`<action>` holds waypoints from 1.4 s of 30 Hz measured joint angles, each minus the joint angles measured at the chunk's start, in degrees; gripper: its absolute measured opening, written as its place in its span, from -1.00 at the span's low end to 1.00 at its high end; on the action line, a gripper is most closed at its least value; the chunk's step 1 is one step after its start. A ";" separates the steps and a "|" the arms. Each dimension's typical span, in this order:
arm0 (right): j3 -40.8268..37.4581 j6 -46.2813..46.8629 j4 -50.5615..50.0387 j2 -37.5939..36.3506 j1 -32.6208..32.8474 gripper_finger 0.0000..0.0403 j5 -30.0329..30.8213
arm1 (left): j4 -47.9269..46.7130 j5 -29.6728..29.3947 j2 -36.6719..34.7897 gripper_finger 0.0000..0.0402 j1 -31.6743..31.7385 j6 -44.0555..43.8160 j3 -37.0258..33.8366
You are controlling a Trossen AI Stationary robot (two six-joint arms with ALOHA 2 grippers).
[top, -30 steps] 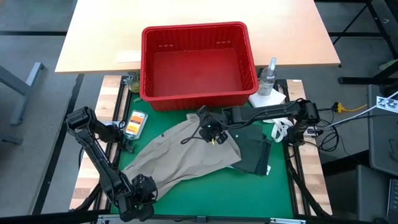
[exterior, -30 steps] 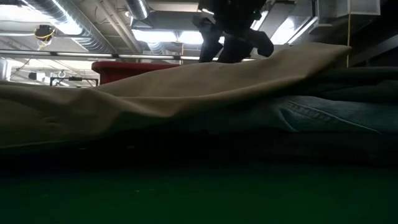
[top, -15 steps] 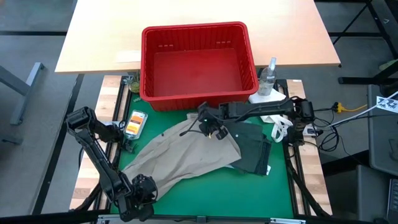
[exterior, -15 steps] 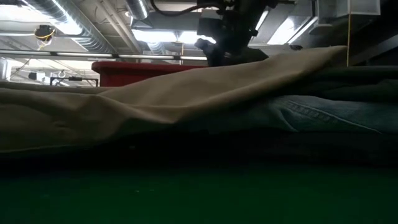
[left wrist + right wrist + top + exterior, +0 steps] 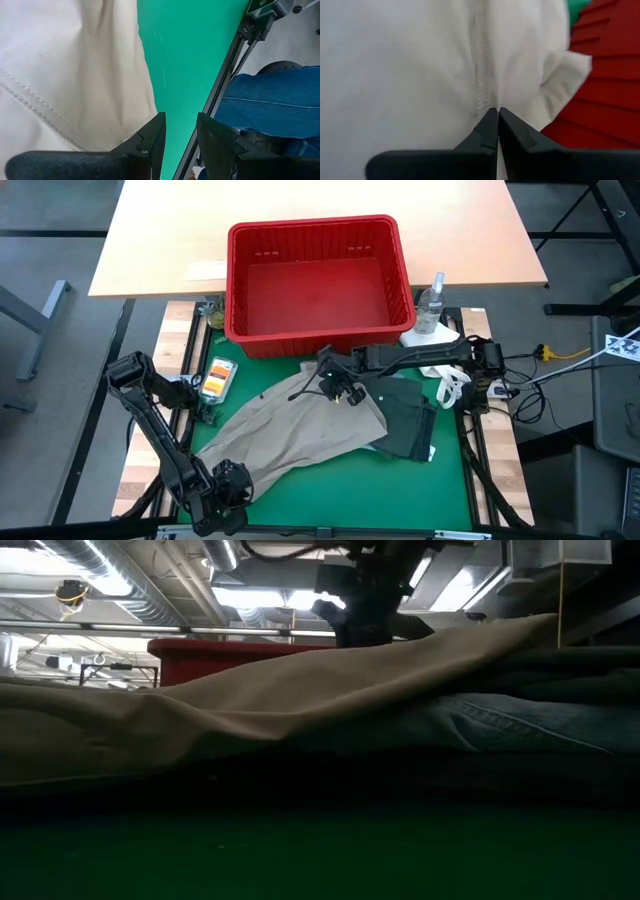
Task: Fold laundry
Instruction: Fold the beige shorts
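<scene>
The beige khaki piece [image 5: 290,430] lies spread slantwise on the green mat [image 5: 330,490], from near left to far right. Its far right part rests on a dark olive green piece [image 5: 408,428]. In the low view, light blue denim [image 5: 520,725] shows under the khaki piece [image 5: 250,700]. My right gripper [image 5: 337,388] is at the khaki's far end, shut on it. My left gripper [image 5: 228,485] waits at the near left by the khaki's near end. Its fingers [image 5: 179,132] are open over the mat, beside the cloth's edge [image 5: 145,90]. My right gripper pinches the khaki piece at a stitched seam [image 5: 485,95] near its far end, with the cloth caught at the fingertips. The fingers come from above, pointing down. The cloth still lies on the pile and the mat, slack.
A red plastic basket [image 5: 310,335] stands just beyond the khaki's far end. A spray bottle [image 5: 431,305] and a white cloth [image 5: 430,340] are at the far right, and a small orange packet [image 5: 217,378] at the far left. Blue denim [image 5: 270,100] shows beyond the table's near rail.
My right gripper has gone down and a little toward the far left, onto the khaki piece's far end, and has shut on the cloth there. The khaki piece has stayed where it lay.
</scene>
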 joint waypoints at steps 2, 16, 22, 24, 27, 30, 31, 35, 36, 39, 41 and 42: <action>1.43 -0.02 0.03 0.00 0.00 -0.97 0.65 | -0.01 0.00 0.00 -0.47 0.00 0.02 0.00; 5.42 0.96 4.04 0.58 -3.27 -0.95 9.43 | -1.95 -13.79 0.00 -0.47 -1.92 -0.53 0.00; 5.33 1.05 4.15 2.15 -4.28 -0.92 9.19 | -2.25 -14.99 0.00 -0.47 -0.95 -0.53 0.00; 5.38 1.04 4.36 2.53 -4.17 -0.92 9.22 | -2.23 -15.81 0.00 -0.47 -0.53 -0.37 0.00; 5.34 0.75 3.04 2.69 -4.15 -0.92 9.43 | -2.21 -16.02 0.00 -0.47 0.30 -0.23 0.00; 5.36 -0.46 1.74 2.64 -4.13 -0.92 9.73 | -2.19 -16.02 0.00 -0.47 0.68 -0.10 0.00; 5.36 -0.50 1.31 2.64 -4.13 -0.92 9.96 | -2.19 -16.02 0.00 -0.47 0.73 -0.08 0.00; 5.36 -0.66 0.40 2.64 -4.13 -0.90 10.08 | -2.16 -16.00 0.00 -0.47 0.72 -0.05 0.00; 5.36 -0.70 -0.07 2.64 -4.13 -0.88 10.08 | -2.16 -16.00 0.00 -0.47 0.72 -0.05 0.00; 5.36 -0.87 -0.81 2.64 -4.13 -0.74 10.32 | -2.16 -16.00 0.00 -0.47 0.72 -0.03 0.00; 5.36 -0.90 -1.74 2.64 -4.13 -0.60 11.76 | -2.16 -16.00 0.00 -0.47 0.72 -0.03 0.00; 5.36 -0.90 -2.12 2.64 -4.13 -0.52 13.14 | -2.16 -16.02 0.00 -0.47 0.72 -0.01 0.00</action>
